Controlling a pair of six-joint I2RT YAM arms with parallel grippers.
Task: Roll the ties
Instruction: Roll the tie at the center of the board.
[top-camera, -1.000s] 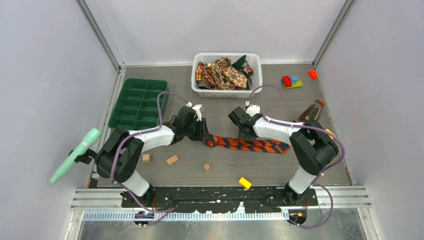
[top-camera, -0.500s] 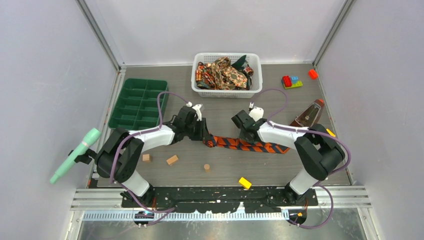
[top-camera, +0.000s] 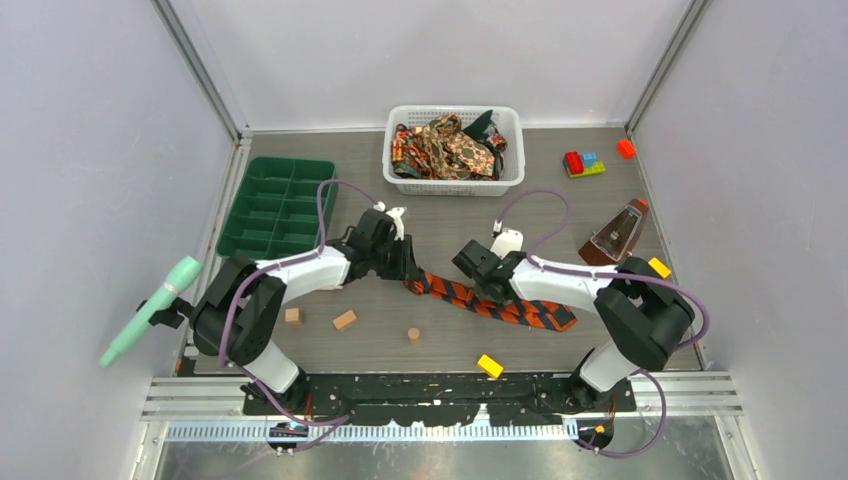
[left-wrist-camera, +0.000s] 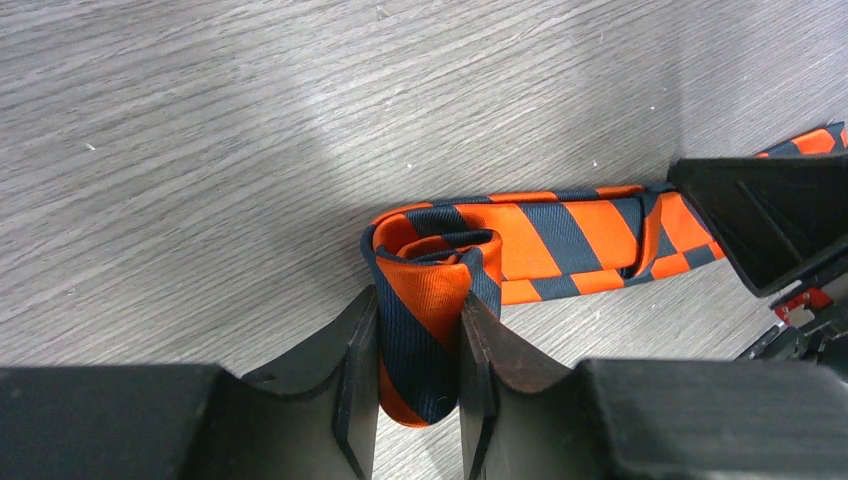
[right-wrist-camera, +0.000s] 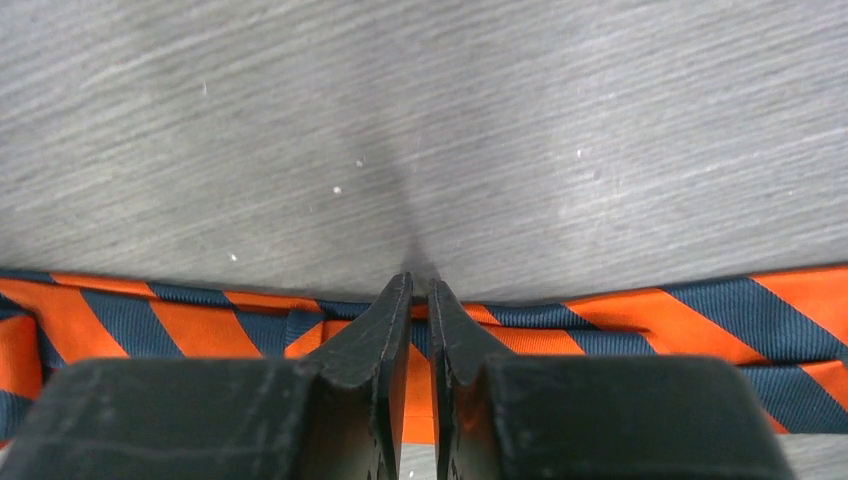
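Update: left gripper clamped on the folded roll-start of the orange-and-navy diagonal-striped fabric tie, held between its fingers; right gripper just pinched the flat tail and dragged it nearer, so rolling has barely begun.

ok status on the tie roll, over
Left gripper shut on rolled end of striped tie. Right gripper pinching it mid-length. Wooden cylinder nearby, not touching.
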